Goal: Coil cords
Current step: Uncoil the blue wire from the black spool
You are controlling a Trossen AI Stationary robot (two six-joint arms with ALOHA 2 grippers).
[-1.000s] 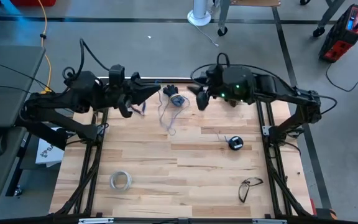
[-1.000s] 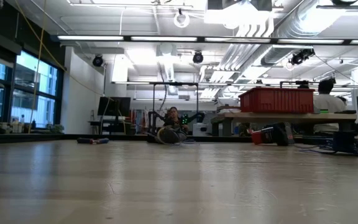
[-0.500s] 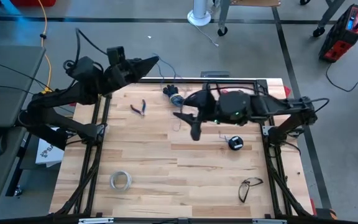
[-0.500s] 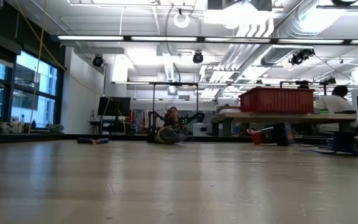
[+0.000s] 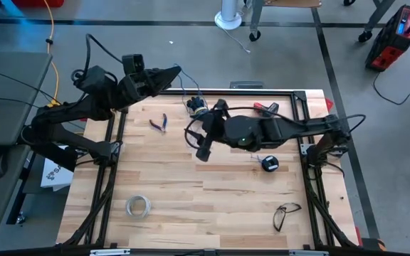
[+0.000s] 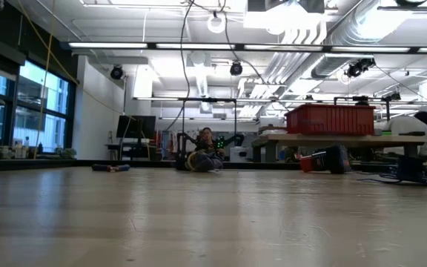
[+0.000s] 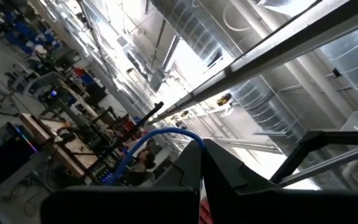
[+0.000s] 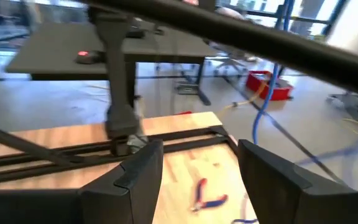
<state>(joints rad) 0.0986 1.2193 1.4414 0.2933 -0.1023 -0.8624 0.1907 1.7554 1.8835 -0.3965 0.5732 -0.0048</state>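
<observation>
Overhead, the right gripper (image 5: 202,142) hangs over the middle of the table (image 5: 212,213), its two fingers spread apart with nothing between them, as the right wrist view confirms with bare wood showing in the gap. The thin bluish wire (image 5: 191,107) lies just beyond it, toward the table's far edge: its loose loops run from a tangle around the small dark spool (image 5: 196,107) up and away to the left gripper (image 5: 174,71), so the wire's long line stretches roughly from the spool toward the far-left corner. The right arm reaches in high and nearly flat from the right side, elbow bent near the frame post, wrist turned so its fingers point at the near-left of the spool.

The left gripper is raised off the table beyond the far rail, jaws pressed together; a blue strand curves out right at its tip in the left wrist view, which suggests it is pinching the wire, though the contact itself is too fine to make out. By position, the right arm is the nearer to the spool and the slack.

Red-handled pliers (image 5: 159,124) lie left of the spool, a second dark reel (image 5: 270,163) sits under the right forearm, and a whitish tape ring (image 5: 139,206) and spectacles (image 5: 286,210) rest well apart near the front.
</observation>
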